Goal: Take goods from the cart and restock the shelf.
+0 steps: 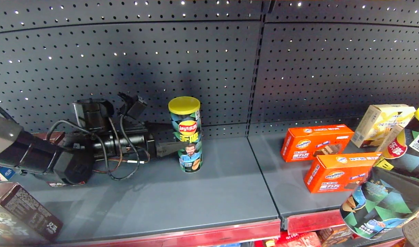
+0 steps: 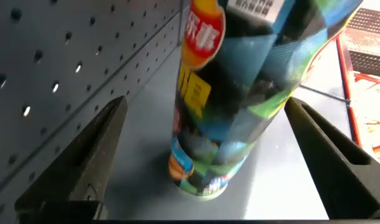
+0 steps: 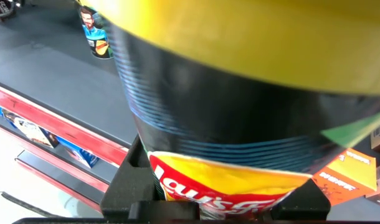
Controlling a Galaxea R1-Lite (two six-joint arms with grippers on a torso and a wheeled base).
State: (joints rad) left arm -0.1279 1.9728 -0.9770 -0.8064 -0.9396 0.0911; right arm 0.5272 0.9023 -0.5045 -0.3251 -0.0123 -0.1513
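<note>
Standing chip can: I see the standing chip can [image 1: 187,135] [image 2: 230,93], a tall round tube with a yellow plastic lid and a green, blue and black printed sleeve. It is upright on the flat grey metal shelf [image 1: 161,199].
Left gripper: my left gripper [image 2: 207,106] comes in level from the left of that can. Its black fingers [image 2: 84,162] are spread wide, one on each side of the can, and I see a gap on both sides, so it has hold of nothing.
Second chip can: a second chip can [image 1: 384,185] [image 3: 240,124] of the same print and yellow lid sits far right of the standing one. It is tilted, out past the shelf's front edge.
Right gripper: my right gripper [image 3: 221,193] has its fingers [image 3: 131,180] closed against this tilted can, and it is carried clear of the shelf.
Back panel: a dark perforated metal panel [image 1: 127,61] rises close behind the standing can.
Orange boxes: two flat orange cardboard boxes [image 1: 316,142] [image 1: 340,171] lie to its right, in the next bay.
Cream box: a pale yellow carton [image 1: 381,125] stands to the right of them, leaning.
Brown boxes: dark brown cartons [image 1: 27,212] sit to the left, at the shelf's front.
</note>
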